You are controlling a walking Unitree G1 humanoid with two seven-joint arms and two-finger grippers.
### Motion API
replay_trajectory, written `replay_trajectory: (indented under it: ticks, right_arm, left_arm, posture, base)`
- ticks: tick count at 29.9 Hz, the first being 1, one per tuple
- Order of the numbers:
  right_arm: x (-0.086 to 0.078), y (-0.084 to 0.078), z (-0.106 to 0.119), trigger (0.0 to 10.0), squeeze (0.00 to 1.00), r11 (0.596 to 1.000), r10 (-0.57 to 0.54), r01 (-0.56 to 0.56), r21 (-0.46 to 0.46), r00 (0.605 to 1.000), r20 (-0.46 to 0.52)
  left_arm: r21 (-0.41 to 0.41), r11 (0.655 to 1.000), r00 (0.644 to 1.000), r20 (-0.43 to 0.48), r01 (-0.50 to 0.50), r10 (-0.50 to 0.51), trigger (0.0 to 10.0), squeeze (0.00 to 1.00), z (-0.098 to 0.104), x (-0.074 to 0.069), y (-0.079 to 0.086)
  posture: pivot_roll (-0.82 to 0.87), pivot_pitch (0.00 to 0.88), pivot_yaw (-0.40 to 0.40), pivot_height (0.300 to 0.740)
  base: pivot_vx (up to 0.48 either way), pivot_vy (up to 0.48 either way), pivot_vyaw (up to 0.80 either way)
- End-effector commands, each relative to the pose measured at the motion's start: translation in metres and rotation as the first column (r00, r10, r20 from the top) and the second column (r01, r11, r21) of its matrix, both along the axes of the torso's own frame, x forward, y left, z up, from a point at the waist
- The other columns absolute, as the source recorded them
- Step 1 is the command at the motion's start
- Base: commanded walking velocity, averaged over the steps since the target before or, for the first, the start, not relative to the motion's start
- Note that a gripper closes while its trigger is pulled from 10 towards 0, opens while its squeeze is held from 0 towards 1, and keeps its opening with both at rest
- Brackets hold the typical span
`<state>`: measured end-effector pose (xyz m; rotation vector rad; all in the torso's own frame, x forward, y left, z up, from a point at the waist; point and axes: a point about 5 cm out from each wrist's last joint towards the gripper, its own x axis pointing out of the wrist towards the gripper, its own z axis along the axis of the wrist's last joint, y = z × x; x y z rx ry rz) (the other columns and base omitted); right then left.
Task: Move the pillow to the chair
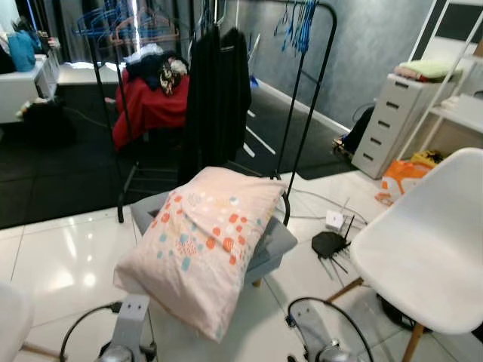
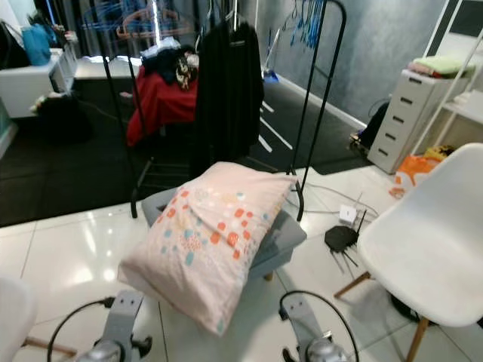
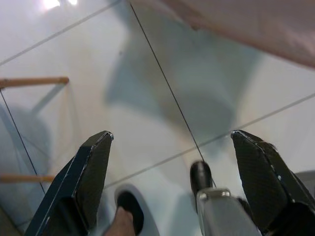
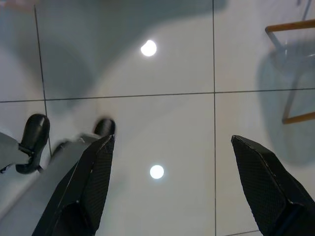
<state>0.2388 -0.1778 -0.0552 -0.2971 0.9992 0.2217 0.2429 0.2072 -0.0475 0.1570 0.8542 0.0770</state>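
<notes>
A pale pink pillow (image 1: 204,241) with orange and teal dots lies tilted on a low grey stool (image 1: 275,245) straight ahead, its near corner hanging over the stool's front. Its edge (image 3: 256,24) also shows in the left wrist view. The white shell chair (image 1: 430,249) with wooden legs stands to the right of the stool. Both silver arms hang low in front of me, the left arm (image 1: 127,328) below the pillow's near corner. My left gripper (image 3: 177,182) is open over the white floor tiles. My right gripper (image 4: 179,187) is open too, holding nothing.
A black clothes rack (image 1: 302,113) with dark garments (image 1: 219,90) stands behind the stool, beside a red cloth pile (image 1: 151,105). A black router (image 1: 330,243) and cables lie on the floor between stool and chair. White drawers (image 1: 392,121) stand back right. Another white seat (image 1: 11,317) sits near left.
</notes>
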Motion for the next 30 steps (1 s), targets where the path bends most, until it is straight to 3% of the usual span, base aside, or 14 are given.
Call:
replay_trajectory:
  ticks: [1, 18, 23, 30]
  right_arm:
    - [-0.0004, -0.0082, 0.0007, 10.0, 0.0, 1.0, -0.008, 0.008, -0.02, 1.0, -0.001]
    - [-0.0008, -0.0082, 0.0004, 10.0, 0.0, 1.0, -0.007, 0.007, -0.021, 1.0, -0.003]
    - [-0.0004, -0.0083, 0.0007, 10.0, 0.0, 1.0, -0.009, 0.009, -0.02, 1.0, -0.001]
    - [0.0002, -0.0082, 0.0011, 10.0, 0.0, 1.0, -0.01, 0.01, -0.019, 1.0, 0.001]
  left_arm:
    - [-0.01, 1.0, 1.0, -0.007, 0.016, -0.016, 10.0, 0.0, -0.0016, -0.0006, -0.006]
    - [-0.01, 1.0, 1.0, -0.008, 0.013, -0.013, 10.0, 0.0, -0.0023, -0.0016, -0.0061]
    - [-0.012, 0.999, 0.999, 0.008, -0.037, 0.037, 10.0, 0.0, -0.0021, -0.0018, -0.0051]
    - [-0.036, 0.999, 0.999, 0.015, -0.032, 0.033, 10.0, 0.0, -0.0017, -0.001, -0.0062]
  posture:
    - [-0.1, 0.0, -0.074, 0.74]
    - [-0.1, 0.0, -0.072, 0.74]
    - [-0.1, 0.0, -0.072, 0.74]
    - [-0.1, 0.0, -0.074, 0.74]
  base:
    - [0.289, 0.0, 0.0]
    - [0.288, 0.0, 0.0]
    - [0.0, 0.0, 0.0]
    - [0.0, 0.0, 0.0]
